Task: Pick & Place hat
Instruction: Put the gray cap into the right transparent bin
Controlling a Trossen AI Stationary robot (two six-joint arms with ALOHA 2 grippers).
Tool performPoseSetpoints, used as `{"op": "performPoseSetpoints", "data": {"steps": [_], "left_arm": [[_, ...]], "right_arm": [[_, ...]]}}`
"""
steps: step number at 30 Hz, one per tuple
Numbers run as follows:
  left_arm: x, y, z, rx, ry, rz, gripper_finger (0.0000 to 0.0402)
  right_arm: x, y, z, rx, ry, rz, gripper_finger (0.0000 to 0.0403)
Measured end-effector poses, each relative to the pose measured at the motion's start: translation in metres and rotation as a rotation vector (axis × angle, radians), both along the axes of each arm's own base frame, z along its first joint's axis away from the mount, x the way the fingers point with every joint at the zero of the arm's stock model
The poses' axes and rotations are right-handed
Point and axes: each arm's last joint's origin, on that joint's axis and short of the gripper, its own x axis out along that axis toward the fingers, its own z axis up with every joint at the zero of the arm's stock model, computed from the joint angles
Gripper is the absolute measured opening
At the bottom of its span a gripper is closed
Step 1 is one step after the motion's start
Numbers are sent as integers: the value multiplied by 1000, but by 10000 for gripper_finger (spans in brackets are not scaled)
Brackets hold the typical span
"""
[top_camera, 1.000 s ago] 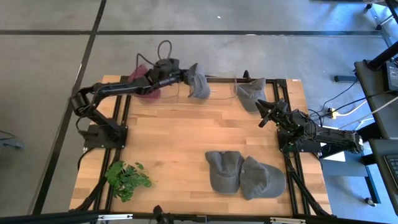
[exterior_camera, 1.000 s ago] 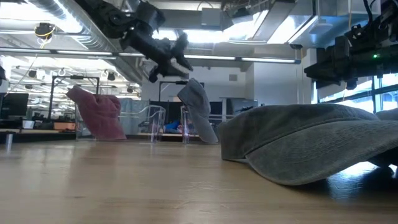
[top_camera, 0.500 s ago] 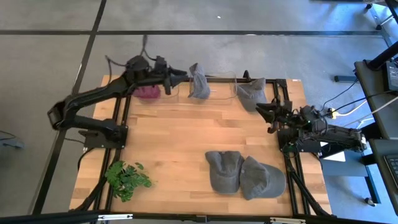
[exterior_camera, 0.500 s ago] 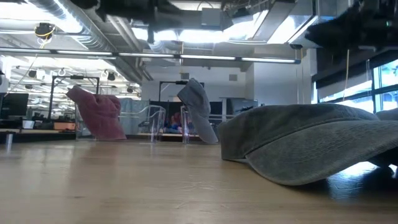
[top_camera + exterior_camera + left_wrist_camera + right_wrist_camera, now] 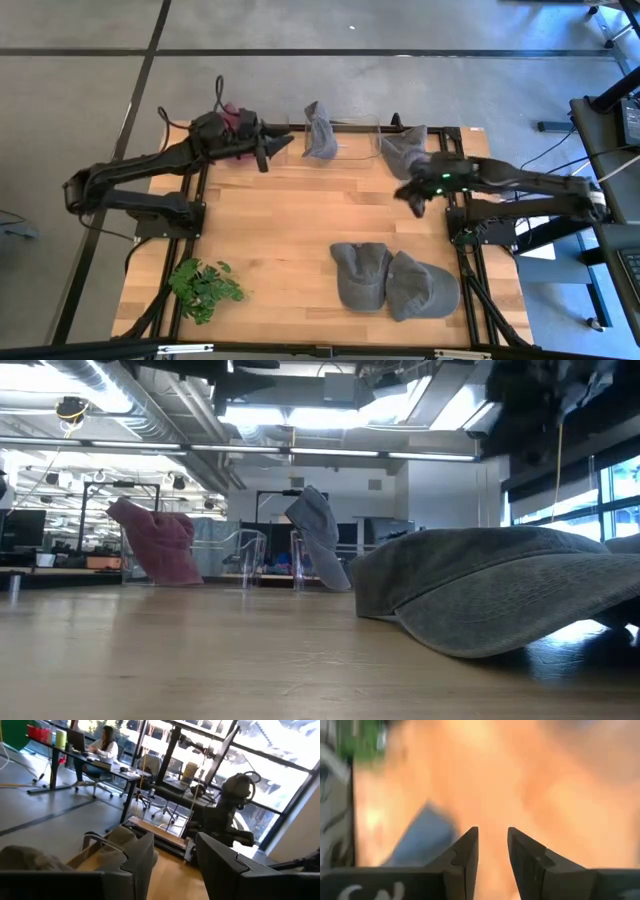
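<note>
left tool [image 5: 272, 150]: up at the far-left part of the tabletop [image 5: 270, 240], just past the maroon hat [image 5: 232, 118], pointing toward the clear rack. In its wrist view the two fingers [image 5: 145, 857] sit apart with nothing between them, so it's open and empty.

right tool [image 5: 410, 195]: out over the tabletop on the right side, near the gray hat at the far right end of the rack. Its wrist view shows both fingers [image 5: 467, 852] with a small gap and blurry wood beyond them, nothing gripped. Slightly parted, I'd say.

maroon hat: draped at the far-left end of the back row, mostly hidden behind the left arm in the high view. Easy to see in the low view [image 5: 160, 540], hanging down.

middle gray hat [image 5: 318, 130]: hanging on the clear rack [image 5: 355, 135] at the far edge, tilted, brim pointing down in the low view [image 5: 318, 540].

far-right gray hat [image 5: 402, 148]: at the right end of the rack, just beside the right tool.

two gray hats in front [image 5: 392, 280]: lying flat on the tabletop near the front right, touching each other side by side. One of them fills the low view [image 5: 490, 585].

green plant [image 5: 203, 287]: front-left corner, well apart from everything else.

people in the room [image 5: 106, 742]: someone seated at a desk way behind, seen from the left wrist view.
</note>
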Motion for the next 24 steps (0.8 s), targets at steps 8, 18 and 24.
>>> {"op": "performPoseSetpoints", "data": {"steps": [8,18,24], "left_arm": [[12,3,-12,-23,56,-9,143],[24,9,-27,-59,114,-10,143],[28,11,-32,-69,136,-11,143]], "right_arm": [[40,26,-53,191,278,258,106],[75,67,-93,65,352,368,106],[83,77,-115,82,433,368,106]]}}
